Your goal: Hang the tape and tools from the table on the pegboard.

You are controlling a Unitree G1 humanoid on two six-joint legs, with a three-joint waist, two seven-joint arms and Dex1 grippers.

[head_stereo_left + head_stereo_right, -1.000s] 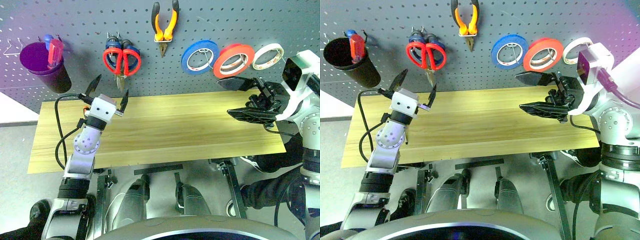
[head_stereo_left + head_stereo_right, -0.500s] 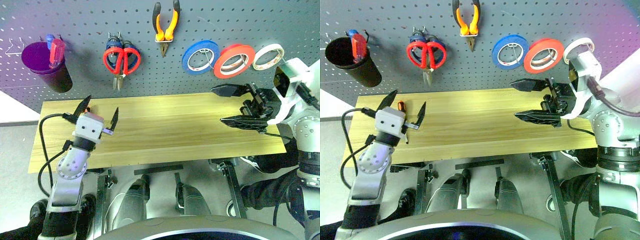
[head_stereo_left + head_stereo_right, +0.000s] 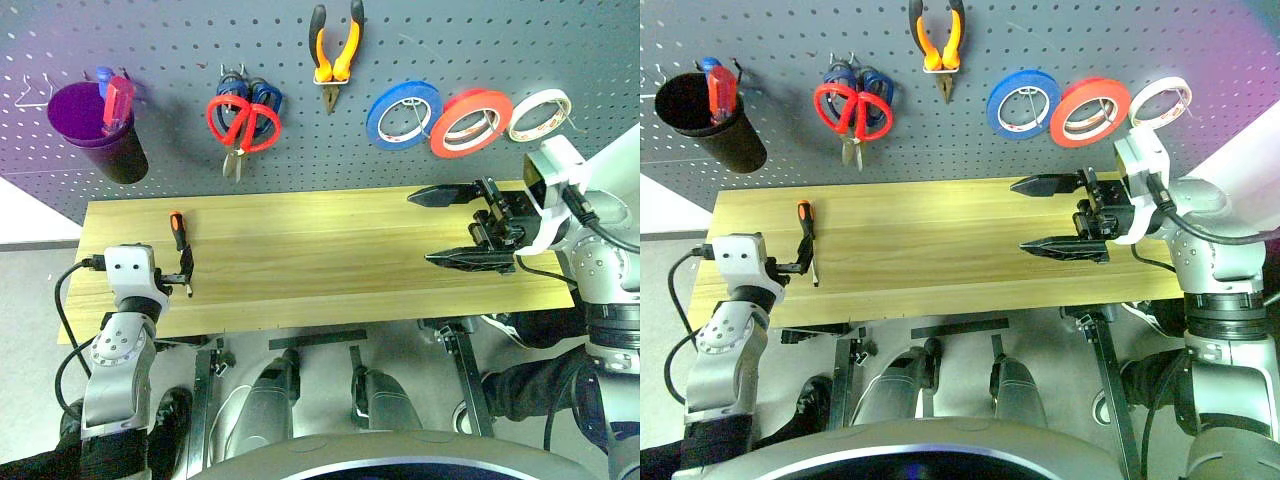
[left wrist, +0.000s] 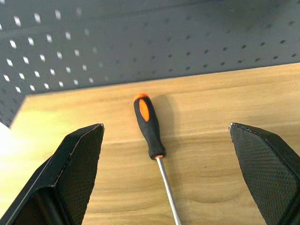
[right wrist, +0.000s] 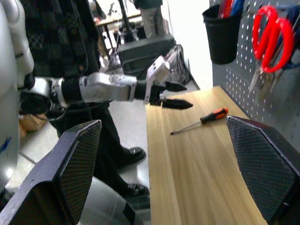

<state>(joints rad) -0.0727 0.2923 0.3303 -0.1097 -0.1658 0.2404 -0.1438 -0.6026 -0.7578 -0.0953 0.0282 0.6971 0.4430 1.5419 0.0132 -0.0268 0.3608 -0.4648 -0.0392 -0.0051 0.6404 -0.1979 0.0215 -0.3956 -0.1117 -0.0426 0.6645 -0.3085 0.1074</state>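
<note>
Screwdriver (image 3: 180,249) lay on table (image 3: 330,260); left gripper (image 4: 173,187) open beside it, right gripper (image 3: 462,226) open above table.

left claw (image 3: 178,277): wide open, low, level | right claw (image 3: 455,226): wide open, pointing left

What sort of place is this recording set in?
Probably a workshop or lab test bench: a dark pegboard hung with scissors, pliers and tape rolls, above a plank table where a screwdriver lies.
</note>
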